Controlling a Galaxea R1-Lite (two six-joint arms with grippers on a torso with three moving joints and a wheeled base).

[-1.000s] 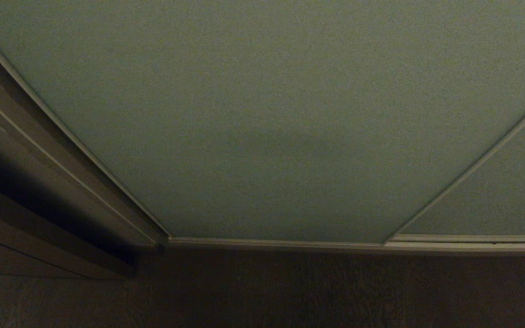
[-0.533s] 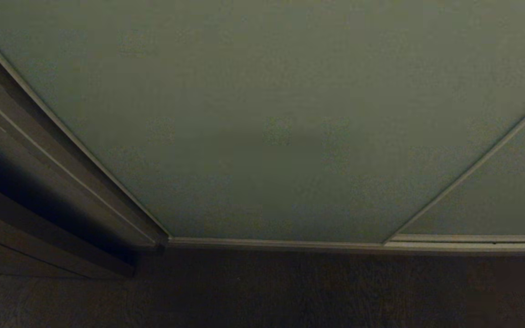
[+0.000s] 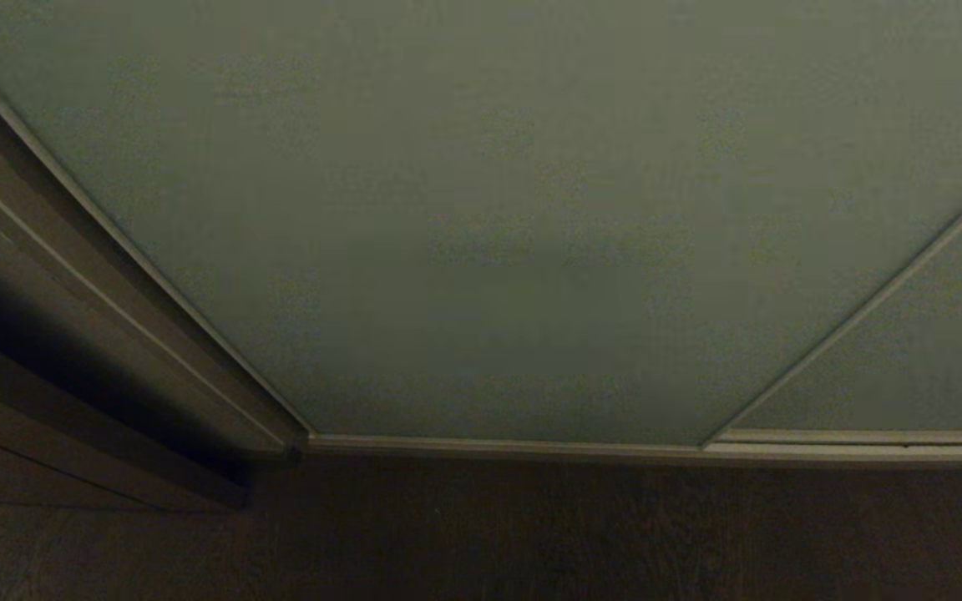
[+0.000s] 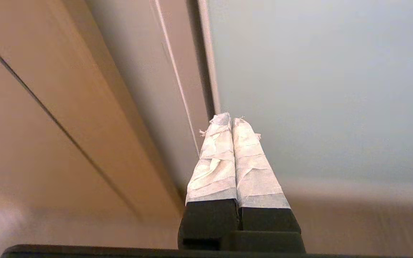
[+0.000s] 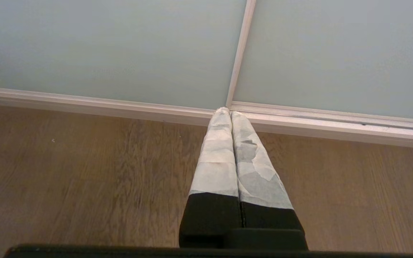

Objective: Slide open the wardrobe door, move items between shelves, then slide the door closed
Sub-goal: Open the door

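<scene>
In the head view, most of the frame is being filled by the sliding wardrobe door (image 3: pixel 514 209), pale grey-green and drawn fully across, its off-white frame edge (image 3: pixel 130 250) being met on the left by dark brown wooden panelling (image 3: pixel 38 334); a second door panel (image 3: pixel 915 359) is being seen at lower right, and a dim wooden floor (image 3: pixel 531 534) is lying below the bottom rail (image 3: pixel 514 446). Neither arm is being shown here. In the left wrist view, the left hand (image 4: pixel 231 120) is being held clenched and empty, its taped fingers (image 4: pixel 215 157) pressed together, the tips lined up with the door's left frame edge beside the panelling; contact cannot be judged. In the right wrist view, the right hand (image 5: pixel 229 113) is likewise being kept clenched on nothing, pointed down over the floor toward the rail where the two panels are meeting.
</scene>
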